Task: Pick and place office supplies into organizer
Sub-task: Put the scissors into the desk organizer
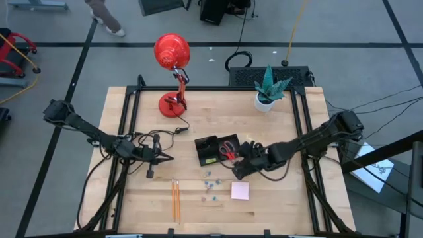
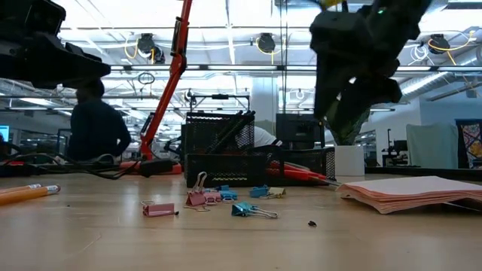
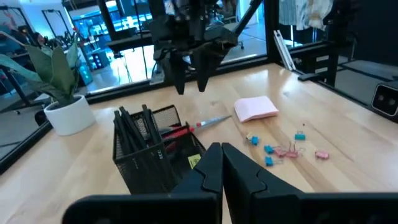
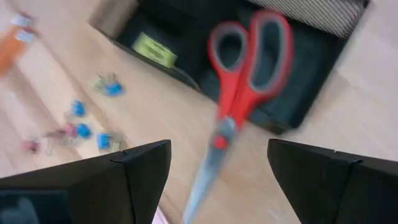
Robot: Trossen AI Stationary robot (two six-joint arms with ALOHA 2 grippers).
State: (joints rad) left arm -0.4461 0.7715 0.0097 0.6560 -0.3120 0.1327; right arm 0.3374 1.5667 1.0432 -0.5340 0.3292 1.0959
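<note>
The pale wooden desk [image 1: 277, 198] is filling the middle of the high view, and the small black mesh organizer [image 1: 210, 149] is sitting at its centre. The right pincer [image 1: 239, 169] is hovering just to the right of the organizer, with its fingers spread wide and holding nothing. The left pincer [image 1: 160, 157] is waiting left of centre, closed and empty.

The red-handled scissors [image 4: 239, 81] are lying half in the tray: handles over the rim, steel blade sticking out onto the desk toward the lower part of the right wrist view. That is the likely trouble; a grip on the thin blade may be slipping, or a nudge may be tipping the scissors out or dragging the light organizer along.

The pink sticky-note pad [image 1: 240, 191] is lying below the right pincer in the high view, close enough that a low sweep could be shoving it. The two orange pencils [image 1: 175, 200] are lying at lower left of centre and could be rolling if brushed. The tiny blue and pink clips [image 1: 210, 180] are scattered between pencils and pad, easy to be scattering further
</note>
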